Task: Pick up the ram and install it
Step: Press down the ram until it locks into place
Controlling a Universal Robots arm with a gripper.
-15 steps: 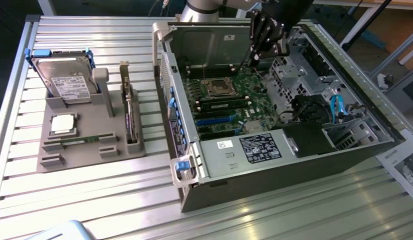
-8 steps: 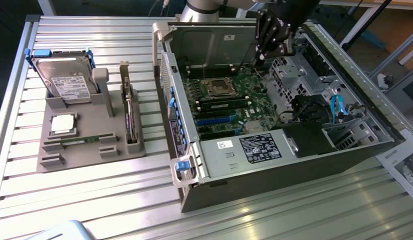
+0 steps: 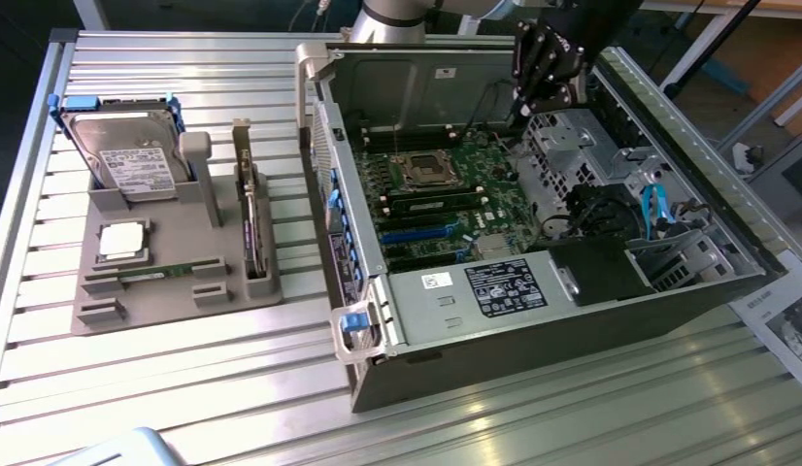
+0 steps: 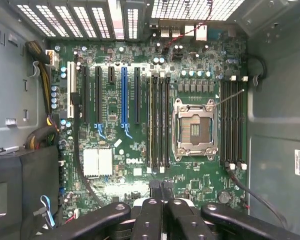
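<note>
Tool [image 4: 161, 187] fully closed and empty, poised over the motherboard [image 4: 205, 180] inside the open case. The ram [image 3: 155, 273] lies slotted in the grey holder [image 3: 181, 228], near the surface's [image 3: 181, 388] edge at the exterior view's left, well apart. A sound pick likely means gripping mid-length across its thin faces and lifting straight.

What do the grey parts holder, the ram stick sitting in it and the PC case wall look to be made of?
Parts holder: matte grey plastic, probably moulded or printed; dull, even surface with no glare.
Ram: green circuit board, judging by its colour and thin edge.
Case wall: bare sheet metal, likely steel; silvery sheen, folded edges.
</note>
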